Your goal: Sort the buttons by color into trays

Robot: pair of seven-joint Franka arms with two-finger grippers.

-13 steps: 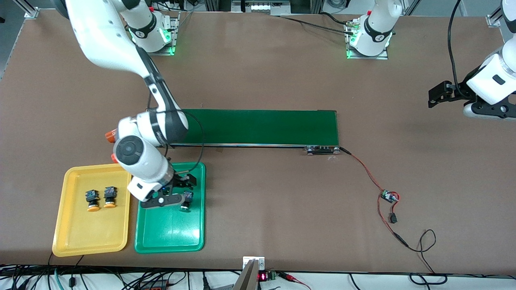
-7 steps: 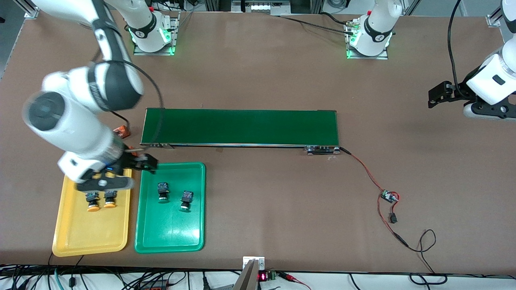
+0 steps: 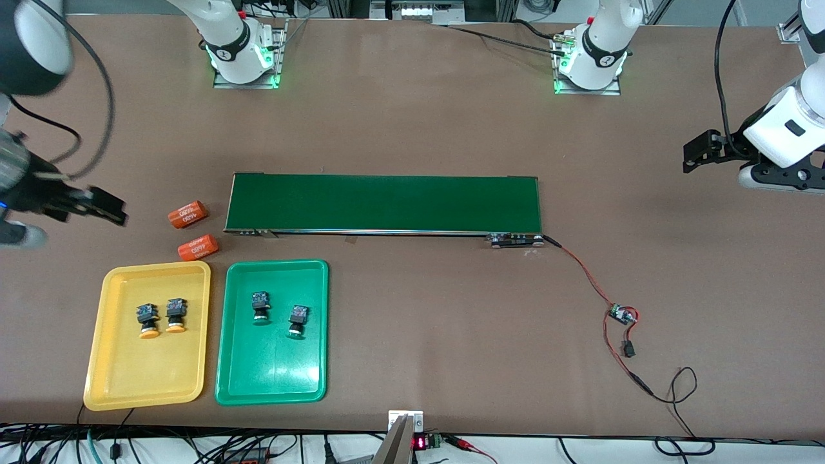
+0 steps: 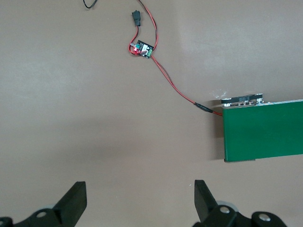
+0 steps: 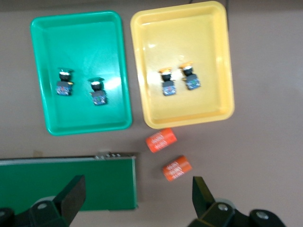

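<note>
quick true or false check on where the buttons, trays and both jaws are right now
1. Both yellow-orange buttons lie in the yellow tray. True.
2. The green tray holds one green button. False: two green buttons lie in it, apart from each other.
3. The right gripper holds a button. False: its jaws are open and empty, toward the right arm's end of the table.
4. Two orange cylinders lie on the table, outside the trays. True.
5. The left gripper is over the conveyor belt. False: it waits over bare table at the left arm's end, jaws open.
</note>
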